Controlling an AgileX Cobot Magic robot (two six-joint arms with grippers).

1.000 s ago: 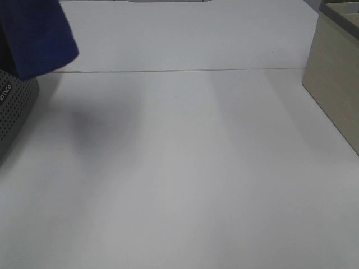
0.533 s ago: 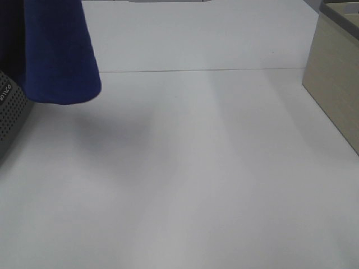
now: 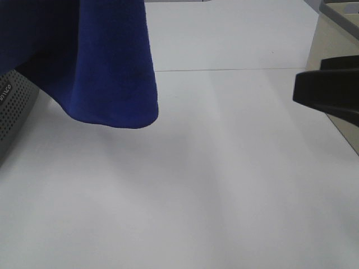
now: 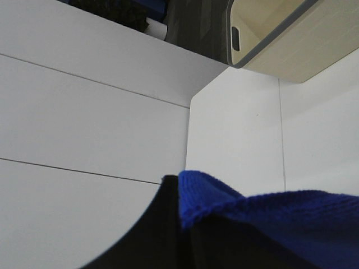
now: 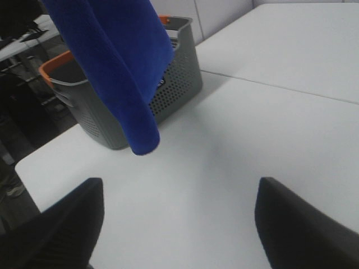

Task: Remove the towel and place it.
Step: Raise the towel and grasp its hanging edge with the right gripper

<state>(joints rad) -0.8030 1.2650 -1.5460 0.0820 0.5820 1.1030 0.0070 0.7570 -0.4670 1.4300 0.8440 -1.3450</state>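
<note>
Towel [image 3: 106, 73] hung in the air at the left of the tabletop [image 3: 224, 185], draped just beside and partly above the grey basket [image 5: 182, 78]. Its lowest fold was prob. clear of the surface, though the angle made that hard to judge. Left gripper [image 4: 182, 218] was shut on the top edge, w/ a pinch of blue cloth bunched at its dark finger. Right gripper [image 5: 179, 224] stood partly open w/ nothing in it, low over the tabletop and well apart from the towel.

Step in hand, as I read it, was carrying the cloth out for placing. To do it well: hold the pinch firm, lift enough that the hanging end clears the basket rim, let the low fold land first, then draw away so it lies flat.

Tabletop was plain white w/ one seam across it. A beige box [image 4: 291, 39] sat at the right edge. Beyond the basket the room was dim and cluttered, too blurred to name.
</note>
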